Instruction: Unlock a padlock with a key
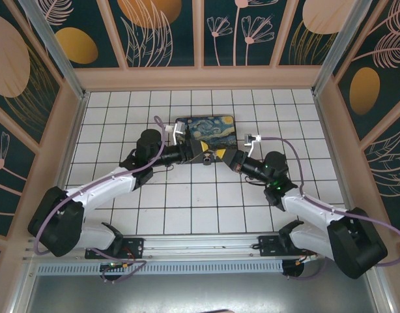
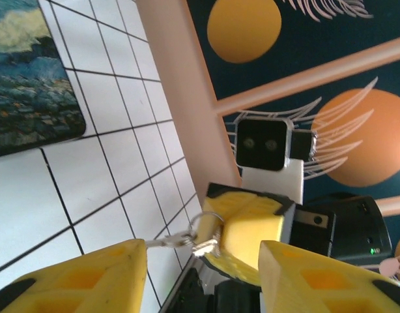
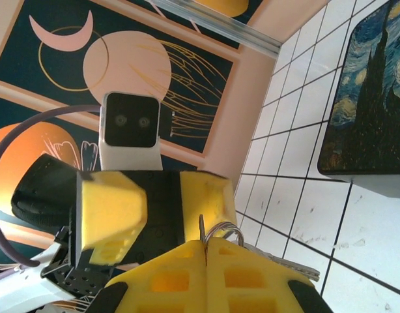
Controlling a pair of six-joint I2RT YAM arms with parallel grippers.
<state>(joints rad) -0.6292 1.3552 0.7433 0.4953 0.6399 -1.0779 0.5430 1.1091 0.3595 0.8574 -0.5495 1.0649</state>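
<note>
My right gripper (image 3: 206, 242) is shut on the key (image 3: 201, 228), whose thin metal blade sticks up out of the seam between the yellow fingers. A wire ring (image 3: 229, 229) hangs from it with a second key (image 3: 288, 262) lying off to the right. My left gripper (image 2: 203, 257) is open, one finger on either side of the right gripper (image 2: 219, 238). The ring (image 2: 203, 225) and the dangling key (image 2: 164, 243) reach toward the left finger (image 2: 89, 277). In the top view the left gripper (image 1: 201, 155) and right gripper (image 1: 221, 158) meet nose to nose. The padlock is hidden.
The dark box with the Starry Night lid (image 1: 206, 134) lies just behind the two grippers, and it also appears in the left wrist view (image 2: 30, 85) and the right wrist view (image 3: 369, 111). The white tiled floor (image 1: 187, 202) is ringed by pink-framed walls (image 1: 200, 77).
</note>
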